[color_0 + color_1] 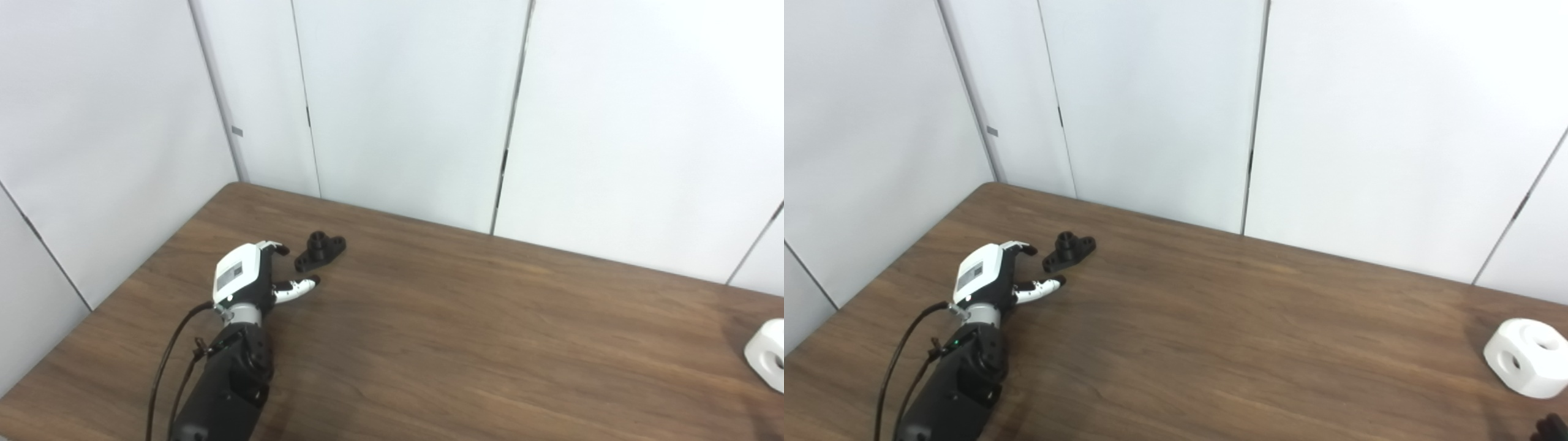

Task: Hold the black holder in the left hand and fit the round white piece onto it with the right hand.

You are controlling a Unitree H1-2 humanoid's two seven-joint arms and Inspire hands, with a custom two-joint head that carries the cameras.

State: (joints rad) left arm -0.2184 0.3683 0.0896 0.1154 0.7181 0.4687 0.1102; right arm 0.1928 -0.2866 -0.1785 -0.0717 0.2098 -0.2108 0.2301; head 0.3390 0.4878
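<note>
The black holder [320,251] lies flat on the wooden table [465,331] at the far left, its short tube pointing up. My left hand [254,275] rests on the table just short of it, fingers apart and thumb stretched toward it, holding nothing. The round white piece [1525,358], a chunky block with holes, sits at the table's far right. Only a dark tip [1549,427] shows at the bottom right corner, likely my right hand, just below the white piece.
White wall panels [404,110] close off the table at the back and left. A black cable [162,367] runs along my left forearm. Bare wood lies between the holder and the white piece.
</note>
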